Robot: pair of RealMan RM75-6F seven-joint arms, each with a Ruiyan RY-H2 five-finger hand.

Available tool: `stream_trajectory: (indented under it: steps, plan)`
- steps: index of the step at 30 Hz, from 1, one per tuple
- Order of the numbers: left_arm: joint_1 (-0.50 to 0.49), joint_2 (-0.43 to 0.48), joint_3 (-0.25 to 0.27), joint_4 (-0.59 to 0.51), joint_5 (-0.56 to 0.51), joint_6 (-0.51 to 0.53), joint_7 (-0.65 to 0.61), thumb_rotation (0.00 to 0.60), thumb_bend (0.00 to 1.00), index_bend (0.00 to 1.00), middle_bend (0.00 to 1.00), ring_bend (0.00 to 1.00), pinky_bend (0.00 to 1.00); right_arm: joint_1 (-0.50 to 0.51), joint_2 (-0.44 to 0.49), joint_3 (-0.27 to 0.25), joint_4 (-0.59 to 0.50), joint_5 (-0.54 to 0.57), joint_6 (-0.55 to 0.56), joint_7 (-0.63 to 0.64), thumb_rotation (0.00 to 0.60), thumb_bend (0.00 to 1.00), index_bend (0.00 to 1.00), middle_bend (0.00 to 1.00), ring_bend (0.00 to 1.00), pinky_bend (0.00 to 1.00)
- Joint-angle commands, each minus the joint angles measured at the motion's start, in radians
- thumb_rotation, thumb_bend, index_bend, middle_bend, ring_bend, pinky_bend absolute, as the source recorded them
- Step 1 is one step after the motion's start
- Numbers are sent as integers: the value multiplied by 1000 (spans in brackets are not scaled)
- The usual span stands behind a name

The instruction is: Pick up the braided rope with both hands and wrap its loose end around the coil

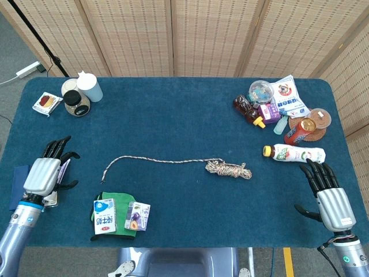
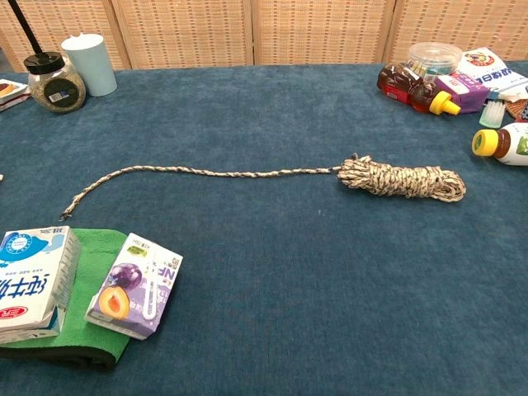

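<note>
The rope (image 1: 229,169) lies near the middle of the worktop (image 1: 173,115), untouched. Its coil (image 2: 402,179) sits right of centre, and the loose end (image 2: 78,200) runs left from it in a nearly straight line, curving toward the front edge at its tip. That tip stops just beside a green cloth (image 2: 97,247) near the front left.

On the cloth lie two cartons: a white milk carton (image 2: 29,282) and a smaller purple carton (image 2: 134,285), side by side.

The left hand (image 1: 46,173) hovers at the left edge, fingers spread and holding nothing, well apart from the rope's tip. It partly covers some flat packets; what they are is hard to tell. The right hand (image 1: 327,193) is at the front right corner, fingers also apart and empty, just in front of a lying bottle (image 1: 293,153) with a yellow cap. Neither hand shows in the chest view.

At the back left corner stand a dark-lidded jar (image 1: 75,104) and a pale cup (image 1: 90,86), touching, with a small packet (image 1: 46,103) to their left. Near the back right corner is a cluster of bottles, pouches and small tubs (image 1: 279,107).
</note>
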Motion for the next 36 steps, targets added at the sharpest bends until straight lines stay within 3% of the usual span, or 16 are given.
stream_trajectory:
  steps: [1,10,16,27,36]
  plan:
    - [-65,-72,-47,7,-65,-51,88,600,127,357,0,0,0,0,0,-1,1,-2,-4,3,600,0,0,0,0,0]
    - [-172,-248,-86,114,-145,-108,230,600,127,400,0,0,0,0,4,-2,-1,-6,-15,8,600,0,0,0,0,0]
    - [-240,-342,-111,163,-258,-176,312,600,140,408,0,0,0,4,4,-9,-6,-11,-38,8,600,0,0,0,0,0]
    - [-326,-394,-158,175,-469,-232,437,600,211,423,0,0,0,6,7,-11,-10,-18,-48,15,600,0,0,0,0,0]
    - [-377,-414,-167,196,-570,-233,491,600,224,438,0,0,0,8,7,-15,-12,-26,-59,20,600,0,0,0,0,0]
